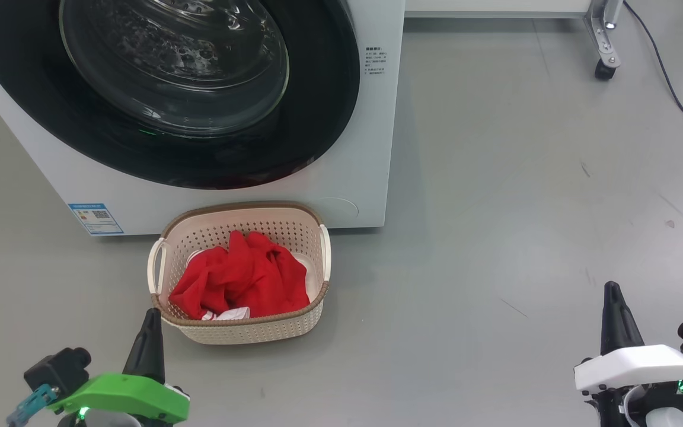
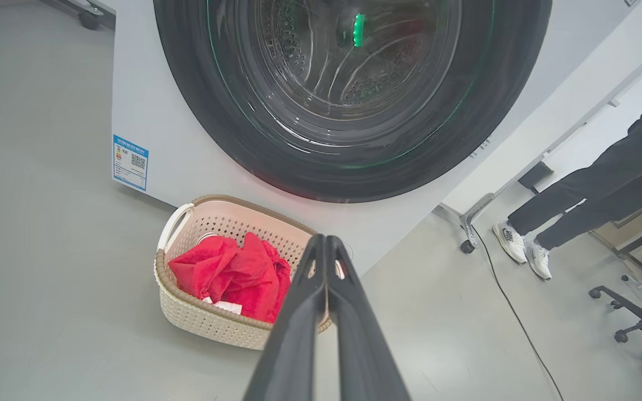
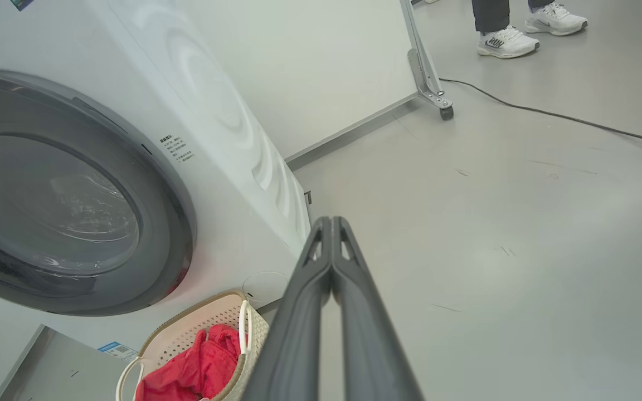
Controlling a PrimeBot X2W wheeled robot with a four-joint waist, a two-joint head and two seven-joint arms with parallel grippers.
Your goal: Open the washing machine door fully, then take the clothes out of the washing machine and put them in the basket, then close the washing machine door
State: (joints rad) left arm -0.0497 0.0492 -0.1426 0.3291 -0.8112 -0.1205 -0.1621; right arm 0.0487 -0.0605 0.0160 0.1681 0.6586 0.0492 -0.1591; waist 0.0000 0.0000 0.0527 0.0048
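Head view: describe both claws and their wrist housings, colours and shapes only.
The left claw has long, tapering dark fingers on a bright green housing with a small green light and a teal clip. The right claw has the same dark fingers on a white housing, also lit green.

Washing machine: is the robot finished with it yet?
The clothes lie in the basket, and the washing machine door looks shut against the washing machine. The left hand and right hand are closed, holding nothing. Nothing looks left to do.
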